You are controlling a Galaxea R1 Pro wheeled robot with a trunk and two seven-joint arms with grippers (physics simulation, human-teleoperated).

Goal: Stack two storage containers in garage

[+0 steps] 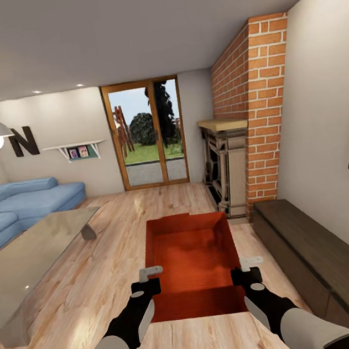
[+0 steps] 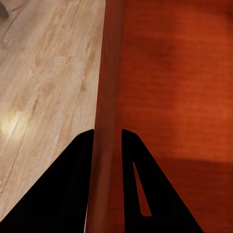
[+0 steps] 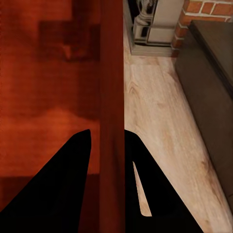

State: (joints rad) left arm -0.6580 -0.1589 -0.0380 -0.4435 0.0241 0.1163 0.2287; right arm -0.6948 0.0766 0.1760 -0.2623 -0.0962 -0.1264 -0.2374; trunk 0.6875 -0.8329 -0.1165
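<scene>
Container (image 1: 190, 261) gripped on both long walls above wood floor (image 1: 102, 286).
Left gripper (image 2: 107, 141) fingers clamp the 9 o'clock wall; right gripper (image 3: 108, 141) clamps the 3 o'clock wall.

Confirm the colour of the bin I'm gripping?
Orange-red storage container, clearest in head view.

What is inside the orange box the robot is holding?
The storage container shows only its ribbed orange inside; nothing lies in it. Its near wall hides a strip of its bottom.
</scene>
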